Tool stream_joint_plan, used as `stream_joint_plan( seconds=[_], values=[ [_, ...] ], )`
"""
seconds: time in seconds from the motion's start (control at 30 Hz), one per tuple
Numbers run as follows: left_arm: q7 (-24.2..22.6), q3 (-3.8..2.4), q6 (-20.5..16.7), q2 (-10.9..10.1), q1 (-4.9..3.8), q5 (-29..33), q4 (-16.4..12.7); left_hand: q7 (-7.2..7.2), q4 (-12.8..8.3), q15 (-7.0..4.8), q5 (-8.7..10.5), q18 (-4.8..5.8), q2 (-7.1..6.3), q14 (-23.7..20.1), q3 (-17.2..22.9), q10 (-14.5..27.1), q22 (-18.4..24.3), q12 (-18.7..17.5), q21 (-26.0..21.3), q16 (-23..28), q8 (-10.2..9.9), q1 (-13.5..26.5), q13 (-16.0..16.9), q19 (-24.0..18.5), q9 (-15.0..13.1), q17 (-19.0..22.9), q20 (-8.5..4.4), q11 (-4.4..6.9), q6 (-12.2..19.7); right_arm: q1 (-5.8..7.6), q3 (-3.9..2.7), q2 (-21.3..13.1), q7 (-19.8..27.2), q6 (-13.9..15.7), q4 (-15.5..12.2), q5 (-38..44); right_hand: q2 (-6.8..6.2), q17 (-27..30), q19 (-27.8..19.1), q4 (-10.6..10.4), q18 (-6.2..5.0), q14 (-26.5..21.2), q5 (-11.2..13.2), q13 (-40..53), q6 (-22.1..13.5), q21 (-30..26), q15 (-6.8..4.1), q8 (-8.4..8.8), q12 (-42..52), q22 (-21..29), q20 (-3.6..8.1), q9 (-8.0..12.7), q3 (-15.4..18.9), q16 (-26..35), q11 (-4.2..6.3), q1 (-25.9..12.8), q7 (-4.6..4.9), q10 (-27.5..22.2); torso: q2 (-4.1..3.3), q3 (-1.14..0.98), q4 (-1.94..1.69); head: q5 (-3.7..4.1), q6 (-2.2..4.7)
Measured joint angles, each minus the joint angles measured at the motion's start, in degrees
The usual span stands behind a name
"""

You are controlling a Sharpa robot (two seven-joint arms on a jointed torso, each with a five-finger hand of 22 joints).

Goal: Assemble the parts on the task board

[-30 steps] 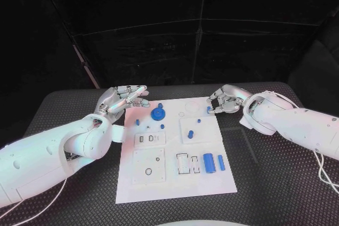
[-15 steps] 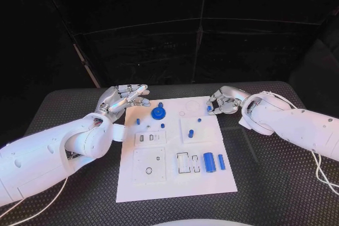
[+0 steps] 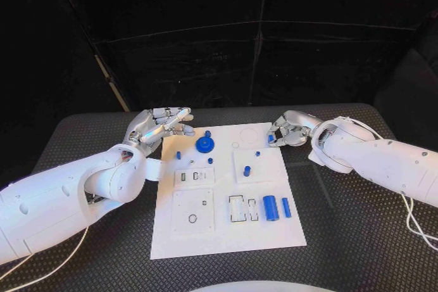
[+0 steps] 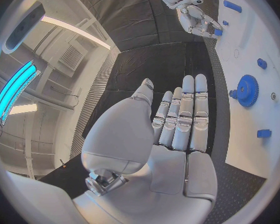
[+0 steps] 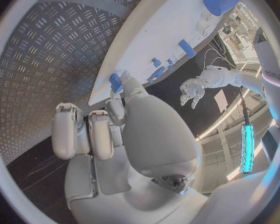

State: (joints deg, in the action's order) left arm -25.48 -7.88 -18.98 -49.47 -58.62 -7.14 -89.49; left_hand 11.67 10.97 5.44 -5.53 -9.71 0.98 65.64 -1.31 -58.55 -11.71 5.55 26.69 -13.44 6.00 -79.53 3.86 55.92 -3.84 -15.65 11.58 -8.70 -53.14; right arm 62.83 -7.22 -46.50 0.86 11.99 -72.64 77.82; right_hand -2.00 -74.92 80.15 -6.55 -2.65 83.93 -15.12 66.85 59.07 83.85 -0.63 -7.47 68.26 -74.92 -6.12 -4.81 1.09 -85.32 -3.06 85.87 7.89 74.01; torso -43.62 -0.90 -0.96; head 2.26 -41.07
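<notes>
My right hand (image 3: 290, 136) sits at the far right corner of the task board (image 3: 228, 238), fingers curled in around a small blue part (image 5: 115, 81) pinched at their tips, just over the board's edge. My left hand (image 3: 162, 128) hovers released, fingers straight, beside the far left edge near the blue gear (image 3: 206, 143). Best, I judge, to keep the pinch light, line the piece up over its socket, then lower it straight.

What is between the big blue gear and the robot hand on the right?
Head view: between the round blue gear and the right robot hand, just bare white task board with faint ring outlines.
</notes>
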Motion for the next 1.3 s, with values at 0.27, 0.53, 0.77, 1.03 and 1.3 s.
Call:
stream_joint_plan(
  seconds=[0.27, 0.53, 0.77, 1.03, 1.3],
  values=[
    [0.0, 0.00, 0.0, 0.0, 0.03, 0.0, 0.1, 0.00, 0.0, 0.00, 0.00, 0.00, 0.00, 0.0, 0.0, 0.0, 0.0, 0.0, 0.0, 0.0, 0.0, 0.0, 0.0, 0.0, 0.0, 0.0, 0.00, 0.00, 0.0, -0.03, 0.00, 0.2, 0.0, 0.1, 0.3, 0.2, 1.01, 0.0, 0.5, -0.1, 0.00, 0.0, 0.3, 0.7, 1.8, 0.4, -0.41, -0.96, 0.7, 0.0, 0.53, -0.1, -0.9, 0.0, 0.83, -0.3, -0.65, 0.8, 0.00, 0.00, 0.01, 0.06, -0.10],
    [0.0, 0.00, 0.0, 0.1, 0.04, 0.0, 0.1, 0.00, 0.0, 0.00, 0.00, 0.00, 0.00, 0.0, 0.0, 0.0, 0.0, 0.0, 0.0, 0.0, 0.0, 0.0, 0.0, 0.0, 0.0, 0.0, 0.00, 0.00, 0.0, -0.04, 0.00, 0.3, 0.0, 1.3, 0.4, 0.3, 2.24, 0.0, 1.3, 0.3, 0.00, 0.2, 3.2, 1.1, 3.3, 0.7, -1.26, -2.09, 1.2, 0.0, 1.34, -0.1, -3.4, -0.1, 1.55, -0.1, -1.30, 1.6, 0.00, 0.00, 0.02, 0.06, -0.25],
    [0.0, 0.00, 0.0, 0.0, 0.07, 0.0, 0.2, 0.00, 0.0, 0.00, 0.00, 0.00, 0.00, 0.0, 0.0, 0.0, 0.0, 0.0, 0.0, 0.0, 0.0, 0.0, 0.0, 0.0, 0.0, 0.0, 0.00, 0.00, 0.0, -0.06, 0.00, -0.8, -0.3, 4.4, -2.0, 0.5, 2.66, 0.0, 1.6, 0.9, 0.00, 0.1, 3.7, 0.6, 3.3, 1.1, -1.52, -2.09, 0.7, 0.0, 1.63, 0.0, -5.9, -0.2, 1.73, -0.1, -1.29, 1.7, 0.02, -0.01, 0.02, -0.08, -0.20],
    [0.0, 0.00, 0.0, -0.2, 0.08, 0.0, 0.1, 0.00, 0.0, 0.00, 0.00, 0.00, 0.13, 0.0, 0.0, 0.0, 0.0, 0.0, 0.0, 0.2, 0.0, -0.1, 0.0, 0.0, 0.0, -0.1, 0.00, 0.00, 0.0, -0.06, -0.03, -2.3, -2.6, 8.4, -10.0, 2.5, 3.34, 0.0, 1.6, 0.9, 0.00, 0.1, 5.0, -0.1, 3.2, 1.1, -1.52, -2.07, -0.4, 0.0, 1.63, 0.0, -6.2, -0.2, 1.41, -0.8, -1.43, 1.4, 0.16, 0.01, 0.09, -0.12, 0.09],
    [0.0, 0.00, 0.0, 0.2, 0.08, 0.0, 0.6, -0.21, -0.2, 0.00, 0.00, 0.00, 0.27, 0.0, 0.2, 0.0, 0.0, -0.2, 0.0, 0.2, 0.0, -0.3, 0.0, 0.0, 0.0, -0.3, 0.00, 0.00, -0.2, -0.28, -0.01, 0.6, -7.5, 10.7, -17.3, 7.2, 3.77, 0.0, 1.6, 1.1, 0.01, 0.1, 5.5, -0.6, 2.9, 1.1, -1.52, -2.02, -0.6, 0.0, 1.63, 0.2, -7.0, -0.2, 1.41, -1.3, -1.48, 1.4, 0.68, 0.05, 0.09, -0.91, -0.12]
  ],
)
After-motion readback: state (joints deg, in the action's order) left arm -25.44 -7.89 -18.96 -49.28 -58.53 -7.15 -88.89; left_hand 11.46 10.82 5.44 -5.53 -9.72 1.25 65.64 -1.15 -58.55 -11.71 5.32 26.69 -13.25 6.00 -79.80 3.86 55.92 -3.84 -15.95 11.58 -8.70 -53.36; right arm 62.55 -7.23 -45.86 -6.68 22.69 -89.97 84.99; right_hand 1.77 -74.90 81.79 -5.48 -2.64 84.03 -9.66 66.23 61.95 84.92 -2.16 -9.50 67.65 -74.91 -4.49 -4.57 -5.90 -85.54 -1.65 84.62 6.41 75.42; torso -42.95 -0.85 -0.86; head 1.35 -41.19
